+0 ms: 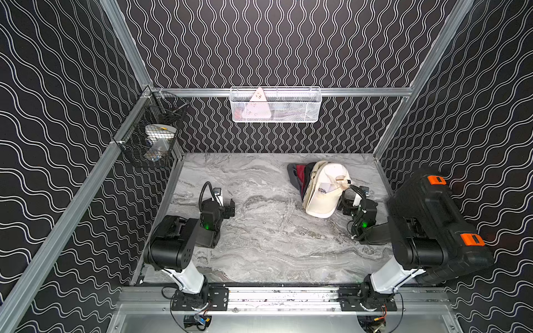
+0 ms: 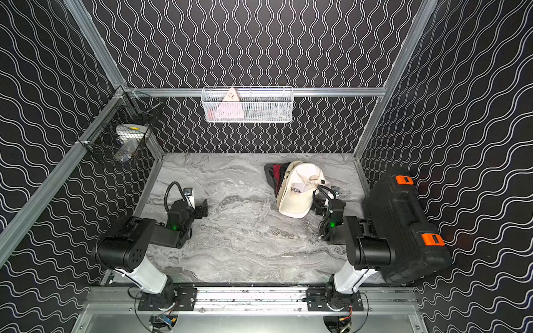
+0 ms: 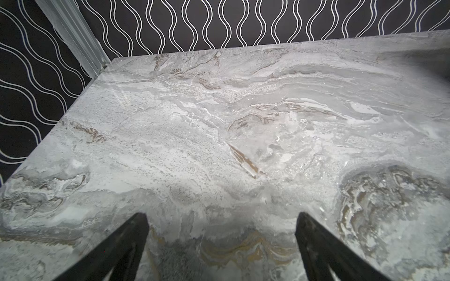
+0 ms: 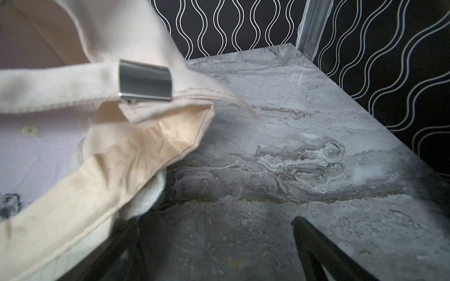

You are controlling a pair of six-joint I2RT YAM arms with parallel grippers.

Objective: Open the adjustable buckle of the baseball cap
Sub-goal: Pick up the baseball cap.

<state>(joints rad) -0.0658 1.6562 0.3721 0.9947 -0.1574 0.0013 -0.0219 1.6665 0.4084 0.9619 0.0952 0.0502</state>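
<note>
Right gripper [image 4: 214,220] spread empty beside cream cap [image 1: 326,190]
Approach step; left gripper [image 3: 221,214] likewise released; next move probably needs a pinch on the metal buckle [image 4: 145,81] flap

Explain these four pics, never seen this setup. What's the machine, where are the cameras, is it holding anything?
It is a robot: two black arms on a rail at the near edge of a marble-look table, each ending in a two-fingered claw. Two pictures look down from overhead and show nearly the same scene. The other two come from cameras on the wrists, looking out past each claw. A cream baseball cap lies partly on some darker items. The right claw sits beside it, and its wrist view shows the cap's metal buckle on the back strap close up. The left claw is over bare table. Both claws are open and hold nothing. A black case stands by the right arm; a white basket and a black wire basket hang on the walls.
</note>
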